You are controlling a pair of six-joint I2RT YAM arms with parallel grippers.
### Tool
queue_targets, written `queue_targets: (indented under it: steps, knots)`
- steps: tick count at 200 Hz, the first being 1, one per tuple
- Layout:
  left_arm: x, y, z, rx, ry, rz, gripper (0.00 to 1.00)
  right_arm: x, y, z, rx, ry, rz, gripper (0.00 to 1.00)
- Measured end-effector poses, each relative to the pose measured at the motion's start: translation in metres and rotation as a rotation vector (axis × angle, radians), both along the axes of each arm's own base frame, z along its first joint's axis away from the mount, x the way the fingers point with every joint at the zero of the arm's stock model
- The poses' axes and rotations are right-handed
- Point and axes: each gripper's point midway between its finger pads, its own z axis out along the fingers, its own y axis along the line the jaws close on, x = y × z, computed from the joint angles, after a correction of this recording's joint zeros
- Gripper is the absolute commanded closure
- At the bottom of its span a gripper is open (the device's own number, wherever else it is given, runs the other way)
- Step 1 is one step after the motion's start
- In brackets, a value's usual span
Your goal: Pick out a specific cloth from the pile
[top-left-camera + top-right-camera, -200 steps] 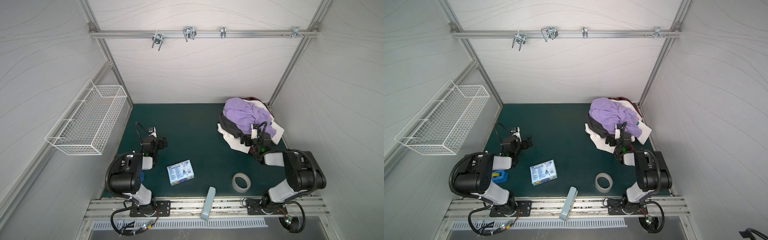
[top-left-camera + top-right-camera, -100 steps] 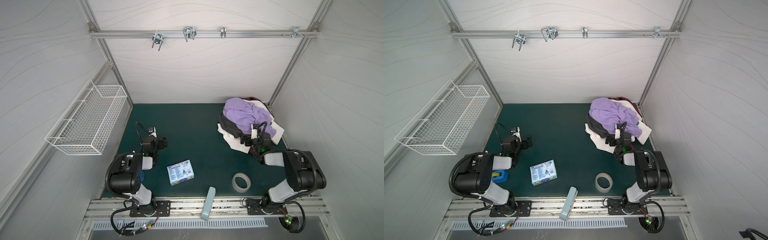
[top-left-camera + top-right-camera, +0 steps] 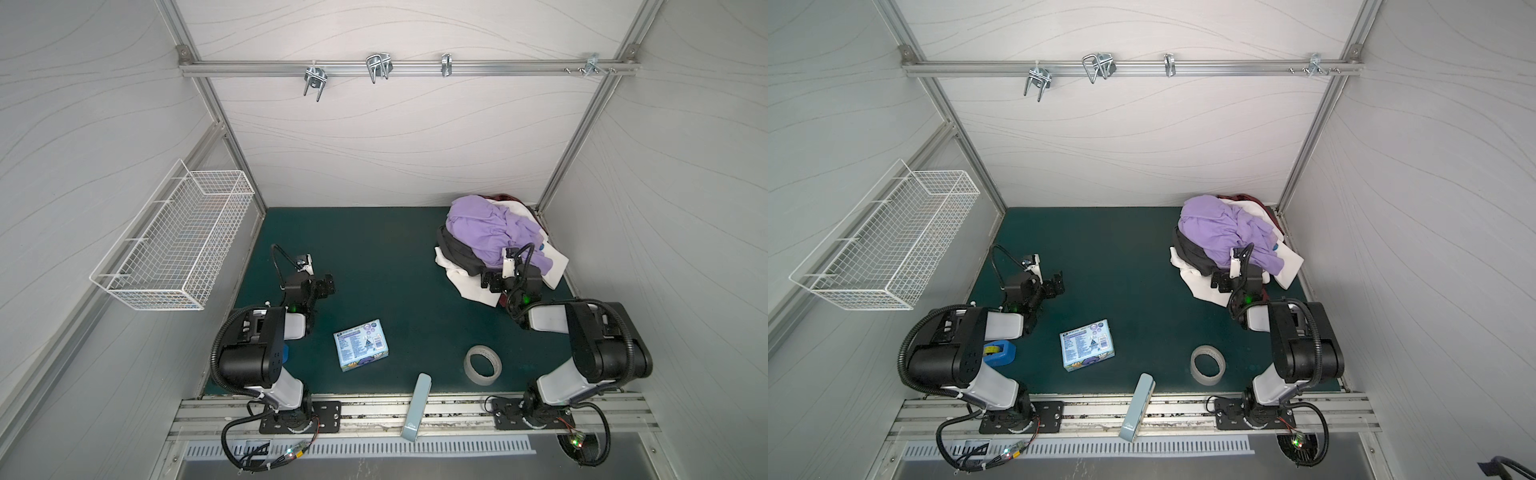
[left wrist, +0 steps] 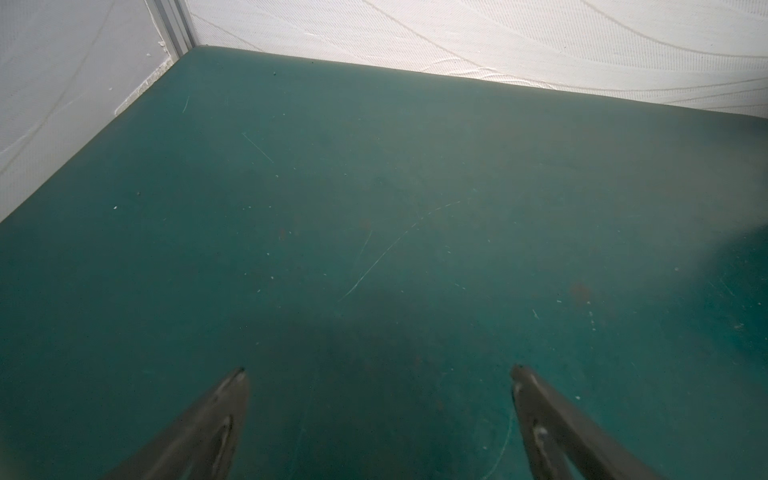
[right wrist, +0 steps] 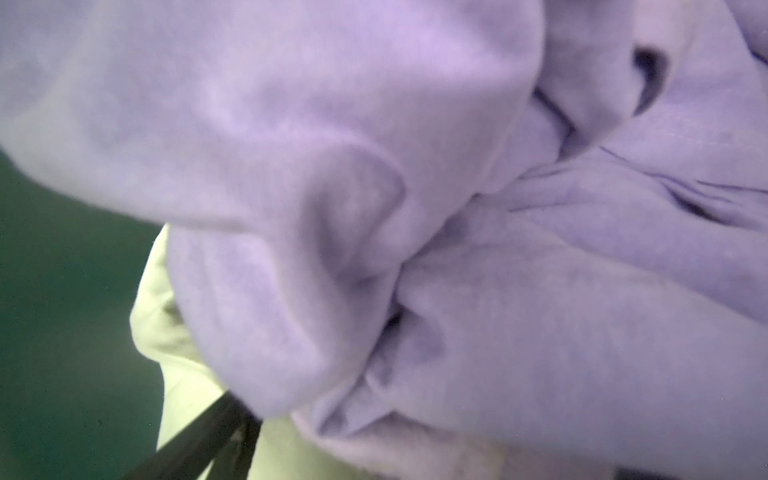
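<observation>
Likely light, limp and prone to dragging its neighbours, the cloth (image 3: 456,252) looks best pinched at its exposed fold. Plain charcoal-grey, it peeks from under the lilac garment (image 3: 486,226), above the white cloth (image 3: 465,286), in the pile (image 3: 1233,241). The right pincer (image 3: 491,283), spread, is right at the lilac garment's edge. The left pincer (image 4: 378,372), also spread, is well apart from it over the counter (image 3: 374,249).

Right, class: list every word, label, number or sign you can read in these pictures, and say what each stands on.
Nothing here can be read outright.
On the light-blue printed box: lines of print and round badges on its top face, too small to read.
On the slim pale-blue case at the front rail: a small white mark near its end, too blurred to read.
On the tape roll: no lettering visible.
</observation>
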Motion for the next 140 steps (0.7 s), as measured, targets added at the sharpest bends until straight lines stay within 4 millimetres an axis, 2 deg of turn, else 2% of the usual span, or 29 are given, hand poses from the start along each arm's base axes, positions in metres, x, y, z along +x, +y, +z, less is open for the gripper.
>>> queue_targets:
  steps: [24, 44, 67, 76, 104, 120, 140]
  knots:
    - [-0.002, -0.002, 0.002, -0.003, 0.021, -0.014, 0.01, -0.001, -0.001, -0.002, -0.007, 0.015, -0.007, 0.01]
    - [-0.001, -0.002, 0.028, -0.003, 0.006, -0.013, 0.01, -0.003, -0.002, 0.004, -0.024, 0.054, -0.027, 0.01]
    - [0.001, -0.005, 0.075, -0.018, -0.088, -0.02, 0.01, -0.003, 0.0, 0.04, -0.024, 0.02, -0.03, 0.01]
    - [0.0, -0.007, 0.087, -0.028, -0.108, -0.029, 0.01, -0.003, 0.001, 0.055, -0.023, 0.006, -0.029, 0.01]
    - [-0.005, -0.024, 0.1, -0.092, -0.051, -0.111, 0.01, -0.004, 0.005, 0.1, 0.004, -0.017, -0.031, 0.01]
    - [-0.005, -0.044, 0.109, -0.16, -0.004, -0.21, 0.01, -0.006, 0.012, 0.122, 0.018, -0.008, -0.019, 0.01]
    - [-0.011, -0.076, 0.126, -0.273, 0.053, -0.366, 0.01, -0.014, 0.024, 0.136, 0.021, 0.03, 0.015, 0.01]
